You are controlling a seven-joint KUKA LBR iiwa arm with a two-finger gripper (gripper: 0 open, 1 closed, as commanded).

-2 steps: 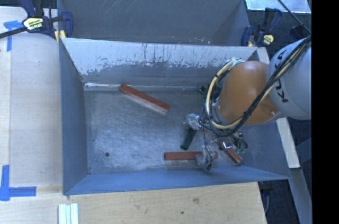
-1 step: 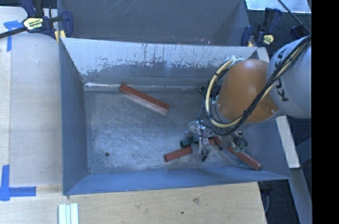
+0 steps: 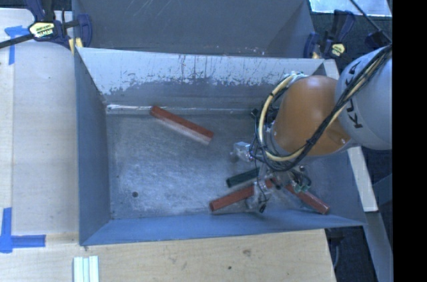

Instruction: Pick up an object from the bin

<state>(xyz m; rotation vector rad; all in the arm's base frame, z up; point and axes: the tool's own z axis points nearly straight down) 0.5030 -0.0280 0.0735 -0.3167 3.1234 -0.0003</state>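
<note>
My gripper (image 3: 262,194) is low in the bin's front right corner, partly hidden under the arm's orange cover. Its fingertips are down among a reddish-brown stick (image 3: 230,199) lying along the front wall, a dark green marker-like piece (image 3: 241,177) just behind it, and another red-brown stick (image 3: 311,201) to the right. A small silvery object (image 3: 241,153) lies just behind the gripper. I cannot make out whether anything is between the fingers.
A longer red-brown block (image 3: 181,124) with a pale end lies slanted near the back wall, left of centre. The left half of the bin floor is bare metal. The arm and its cables crowd the right side.
</note>
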